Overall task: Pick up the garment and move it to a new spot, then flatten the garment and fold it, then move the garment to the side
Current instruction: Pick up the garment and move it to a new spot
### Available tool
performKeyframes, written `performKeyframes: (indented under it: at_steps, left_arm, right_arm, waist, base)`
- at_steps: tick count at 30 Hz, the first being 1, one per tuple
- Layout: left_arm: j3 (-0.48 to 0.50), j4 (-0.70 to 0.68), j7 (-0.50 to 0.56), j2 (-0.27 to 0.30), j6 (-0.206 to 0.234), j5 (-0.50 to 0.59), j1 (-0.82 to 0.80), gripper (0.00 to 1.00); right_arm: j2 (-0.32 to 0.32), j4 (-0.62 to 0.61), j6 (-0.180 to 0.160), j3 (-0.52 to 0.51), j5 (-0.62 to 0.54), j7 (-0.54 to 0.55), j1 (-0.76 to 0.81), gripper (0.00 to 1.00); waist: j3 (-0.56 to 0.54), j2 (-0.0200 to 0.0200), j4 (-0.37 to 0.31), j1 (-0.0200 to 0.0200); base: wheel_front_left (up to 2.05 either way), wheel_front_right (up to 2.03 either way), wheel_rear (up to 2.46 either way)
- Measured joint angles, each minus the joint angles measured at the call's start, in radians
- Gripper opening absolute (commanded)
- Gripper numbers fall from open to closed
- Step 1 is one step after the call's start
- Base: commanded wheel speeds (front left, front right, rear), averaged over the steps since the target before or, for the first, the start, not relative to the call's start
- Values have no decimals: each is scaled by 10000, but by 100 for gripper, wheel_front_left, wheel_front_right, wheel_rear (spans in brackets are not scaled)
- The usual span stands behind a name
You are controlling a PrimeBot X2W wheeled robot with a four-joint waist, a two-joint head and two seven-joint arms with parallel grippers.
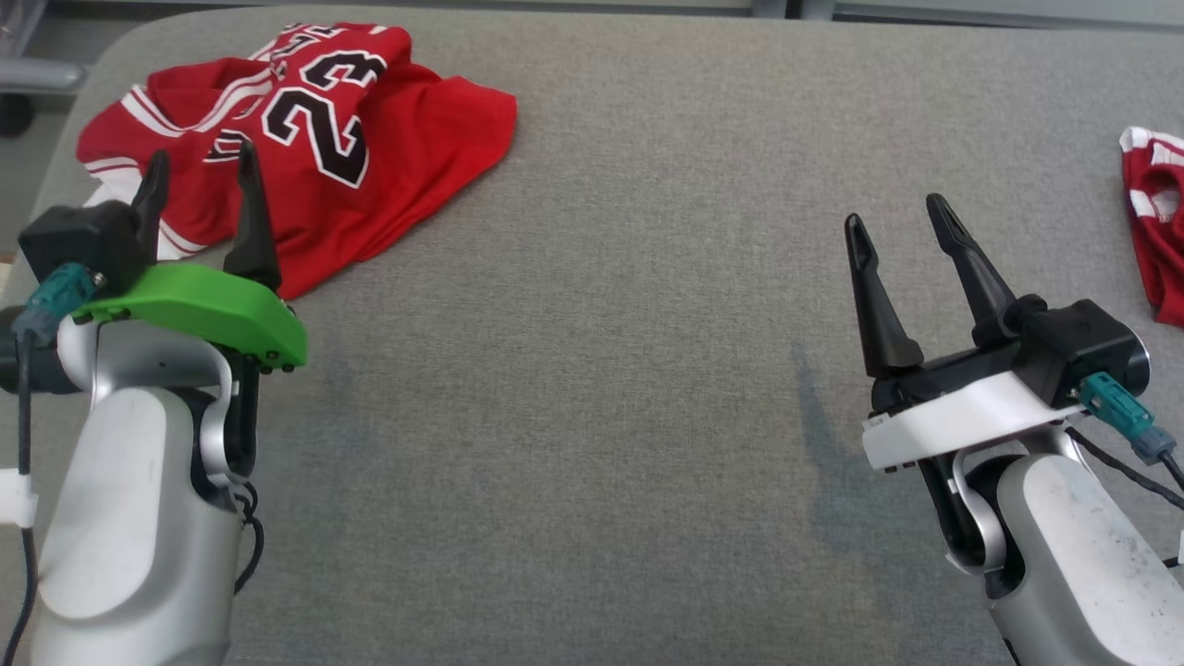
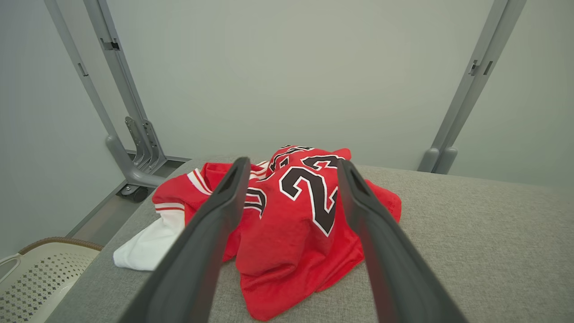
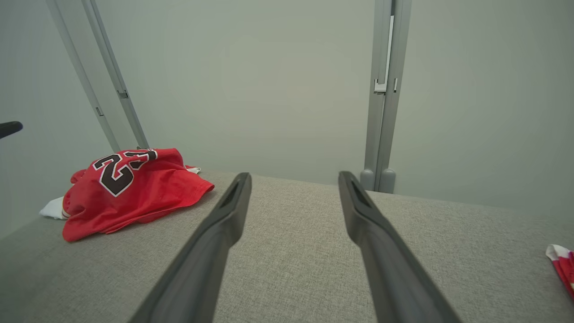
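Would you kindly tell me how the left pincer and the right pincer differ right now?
The left pincer sits on a green bracket; the right pincer on a white bracket. The left pincer's tips overlap the red number 23 jersey in the head view; the right pincer points over bare grey surface. Both stand open and empty.

The garment (image 1: 370, 157) lies on the table (image 1: 647, 277) at its far left corner, with the left gripper (image 1: 203, 155) just before the garment's near edge. The right gripper (image 1: 894, 211) hangs over bare table well to the right, with a second garment (image 1: 1156, 240) beyond it at the table's right edge. A basket (image 2: 40, 278) sits below the table's left side; frame posts (image 3: 381, 112) stand behind the far edge.
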Motion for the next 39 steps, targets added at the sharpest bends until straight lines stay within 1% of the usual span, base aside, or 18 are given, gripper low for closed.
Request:
performKeyframes:
  at_steps: [7,14,20,25,26,27,28,33,39]
  left_arm:
    - [311,807,297,105,0,82,-1016,100]
    - [786,1797,456,541,0,255,-1765,100]
    - [899,2499,447,575,0,349,-2272,100]
    - [936,3166,318,577,0,407,-2495,100]
    - [965,3252,301,577,0,416,-2531,74]
    - [991,3356,247,577,0,416,-2592,19]
    - [1014,3467,201,579,0,416,-2664,0]
    - [1005,3820,-134,556,0,416,-2898,0]
    - [965,4057,-834,328,-61,389,-3002,0]
  right_arm:
    - [-77,-343,6,13,-90,159,-369,100]
    - [-88,-527,13,-13,-125,163,-656,100]
    - [-90,-529,12,-119,-125,69,-796,100]
    - [-77,-485,12,-130,-125,-21,-820,100]
    - [-75,-468,13,-130,-125,-23,-835,100]
    - [-69,-451,13,-130,-125,-29,-857,100]
    - [-63,-433,13,-130,-125,-31,-890,100]
    - [-52,-274,13,-155,-123,-153,-977,100]
    - [-35,-19,13,-228,-121,-288,-983,100]
  waist:
    - [781,0,-563,0]
    - [1676,0,-1243,1]
    - [2348,0,-1729,1]
    - [2742,0,-1996,1]
    - [2793,0,-2033,1]
    - [2834,0,-2063,1]
    - [2868,0,-2087,1]
    - [2896,0,-2105,1]
    - [2684,0,-1999,1]
  base:
    - [0,0,0]
    - [0,0,0]
    - [0,0,0]
    - [0,0,0]
    - [0,0,0]
    - [0,0,0]
    - [0,0,0]
    - [0,0,0]
    - [0,0,0]
